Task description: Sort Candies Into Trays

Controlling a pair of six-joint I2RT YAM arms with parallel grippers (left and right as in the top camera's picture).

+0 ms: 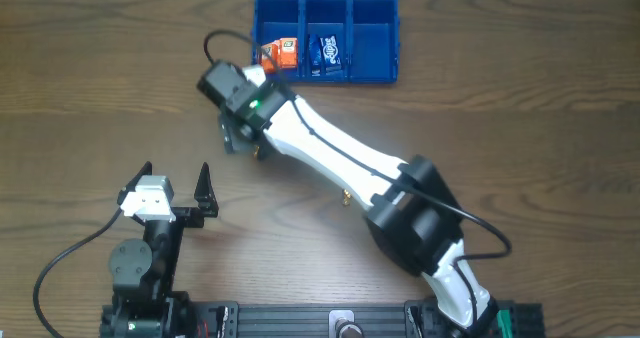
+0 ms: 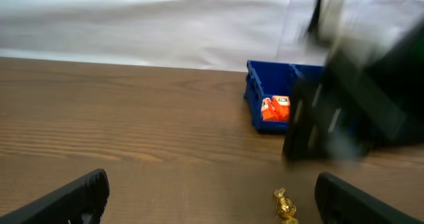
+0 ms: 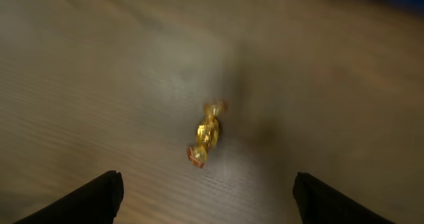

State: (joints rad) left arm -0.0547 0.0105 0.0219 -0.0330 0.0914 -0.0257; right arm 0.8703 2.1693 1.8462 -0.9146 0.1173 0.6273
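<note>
Hovering wide open and empty, the right end effector [image 3: 207, 184] centres over the gold candy [image 3: 205, 138] lying on the surface [image 3: 79, 65] just ahead, presumably aligning for a grasp; the left end effector [image 1: 178, 181] is open, empty.

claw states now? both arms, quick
Left claw: open, empty.
Right claw: open, above the gold candy, not holding it.
</note>
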